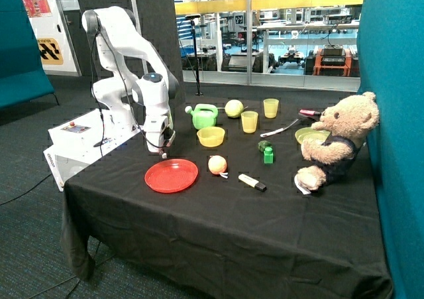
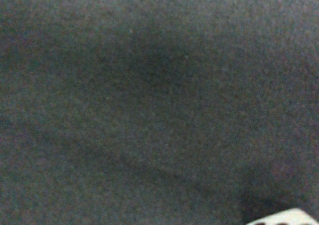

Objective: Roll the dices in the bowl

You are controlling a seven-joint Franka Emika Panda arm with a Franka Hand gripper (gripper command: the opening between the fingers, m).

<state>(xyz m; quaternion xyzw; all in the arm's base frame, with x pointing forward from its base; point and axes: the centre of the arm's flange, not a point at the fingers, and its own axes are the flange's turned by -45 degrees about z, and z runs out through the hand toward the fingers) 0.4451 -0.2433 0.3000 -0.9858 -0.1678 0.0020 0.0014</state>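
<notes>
My gripper [image 1: 163,154] is lowered onto the black tablecloth [image 1: 218,213], just behind the far edge of the red plate [image 1: 171,175]. The wrist view shows almost only dark cloth from very close. At its edge sits a sliver of a white object with dark spots, which looks like a die [image 2: 285,218]. What is likely the die can be made out in the outside view, just under the gripper. A yellow bowl [image 1: 211,136] stands a short way past the gripper, toward the middle of the table. What lies inside it is hidden.
A green watering can [image 1: 204,116], a pale ball [image 1: 233,108] and two yellow cups [image 1: 249,121] stand at the back. A small round fruit [image 1: 217,164], a marker [image 1: 252,181], a green block [image 1: 268,154], a second bowl [image 1: 310,135] and a teddy bear [image 1: 338,140] are also on the table.
</notes>
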